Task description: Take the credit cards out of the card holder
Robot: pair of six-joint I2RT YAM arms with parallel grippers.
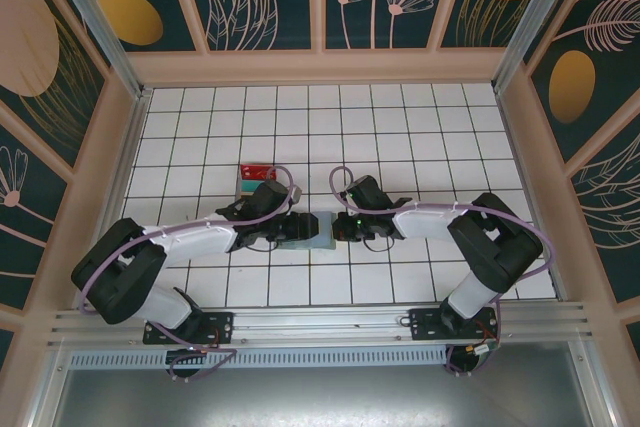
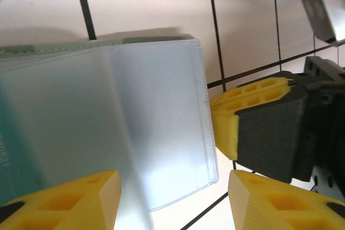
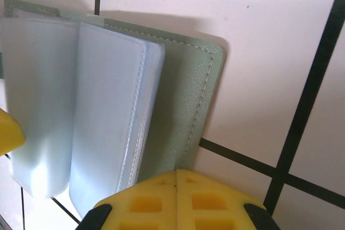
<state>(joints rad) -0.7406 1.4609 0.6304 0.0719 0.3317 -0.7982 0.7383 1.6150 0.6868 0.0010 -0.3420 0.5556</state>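
Now, your L gripper has its jaws apart over the card holder, which lies open mid-table, clear sleeves up. Your R gripper is closed, tips together at its green cover edge. Beyond the L arm lie a red card & a teal card.

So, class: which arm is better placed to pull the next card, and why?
Left. The left gripper is open over the card holder's clear sleeves, where a teal card shows; the right gripper is shut at the cover's edge.
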